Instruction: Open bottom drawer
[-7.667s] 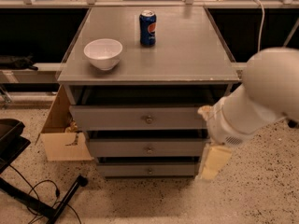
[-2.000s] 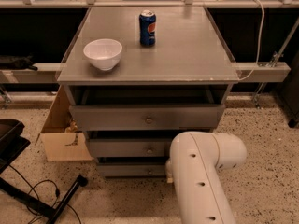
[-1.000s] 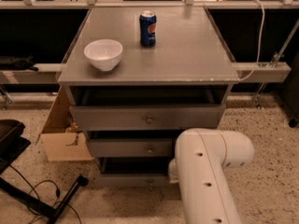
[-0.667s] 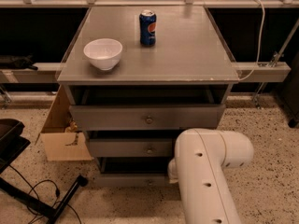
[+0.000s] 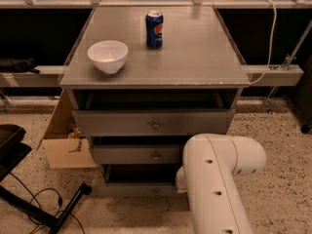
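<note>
Beside the grey bottom drawer (image 5: 131, 189), a rounded white arm (image 5: 217, 179) hides the gripper.

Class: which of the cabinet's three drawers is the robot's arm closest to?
The bottom drawer, the lowest front, under the middle drawer and top drawer. The white arm covers its right end; the gripper is hidden behind that arm.

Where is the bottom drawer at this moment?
Low in the camera view's centre, the bottom drawer sits under the middle drawer, its right end behind the white arm. The gripper is out of sight, likely behind that arm.
</note>
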Robot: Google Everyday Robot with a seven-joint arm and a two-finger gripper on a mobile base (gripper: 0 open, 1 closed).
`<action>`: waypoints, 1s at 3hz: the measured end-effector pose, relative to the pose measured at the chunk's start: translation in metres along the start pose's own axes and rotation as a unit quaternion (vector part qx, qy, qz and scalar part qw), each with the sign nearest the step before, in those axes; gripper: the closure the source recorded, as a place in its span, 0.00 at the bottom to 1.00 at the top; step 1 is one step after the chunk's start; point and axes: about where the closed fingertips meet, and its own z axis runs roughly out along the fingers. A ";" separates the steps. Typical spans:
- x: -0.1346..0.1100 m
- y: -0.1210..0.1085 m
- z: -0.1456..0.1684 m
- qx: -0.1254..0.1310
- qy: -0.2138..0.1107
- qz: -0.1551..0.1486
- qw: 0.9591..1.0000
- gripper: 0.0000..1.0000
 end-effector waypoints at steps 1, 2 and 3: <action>0.002 0.005 -0.001 -0.004 0.001 0.001 1.000 1.00; 0.001 0.005 -0.001 -0.004 0.001 0.001 1.000 1.00; 0.002 0.011 -0.002 -0.007 0.002 0.002 1.000 1.00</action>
